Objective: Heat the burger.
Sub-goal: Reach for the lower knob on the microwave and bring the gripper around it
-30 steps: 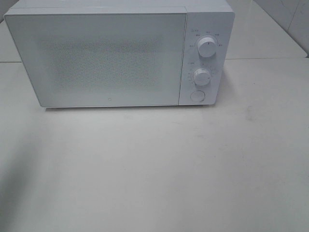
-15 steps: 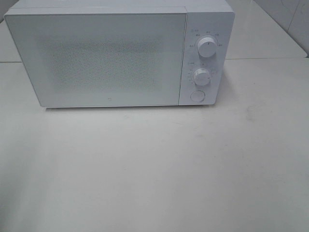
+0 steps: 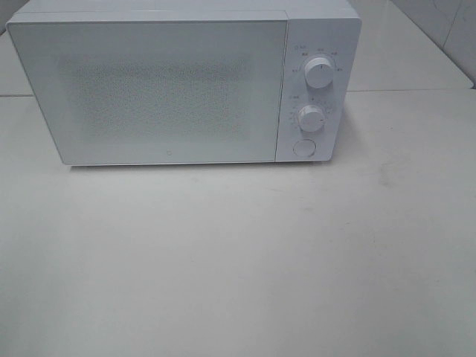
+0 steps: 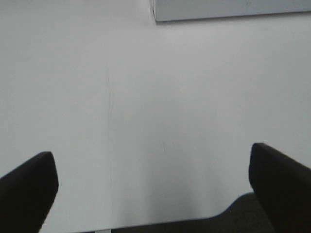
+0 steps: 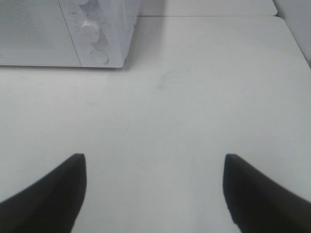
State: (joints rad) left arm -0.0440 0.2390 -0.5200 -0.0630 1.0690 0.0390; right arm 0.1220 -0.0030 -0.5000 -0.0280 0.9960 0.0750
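Note:
The burger is out of view in every frame. A white microwave [image 3: 186, 85] stands at the back of the white table [image 3: 238, 260] with its door shut; two knobs [image 3: 318, 74] and a round button [image 3: 303, 148] sit on its right panel. In the left wrist view my left gripper [image 4: 153, 179] is open over bare table near the front edge, nothing between its dark fingers [image 4: 29, 189]. My right gripper [image 5: 154, 187] is open too, empty, with the microwave [image 5: 68, 34] far ahead. Neither gripper shows in the exterior high view.
A corner of the microwave base [image 4: 228, 9] shows in the left wrist view. The table's front edge [image 4: 160, 224] lies just under the left gripper. A tiled wall [image 3: 446, 30] rises at the back right.
A dark shadow at the lower left of the table has faded and withdrawn. The microwave has not moved.

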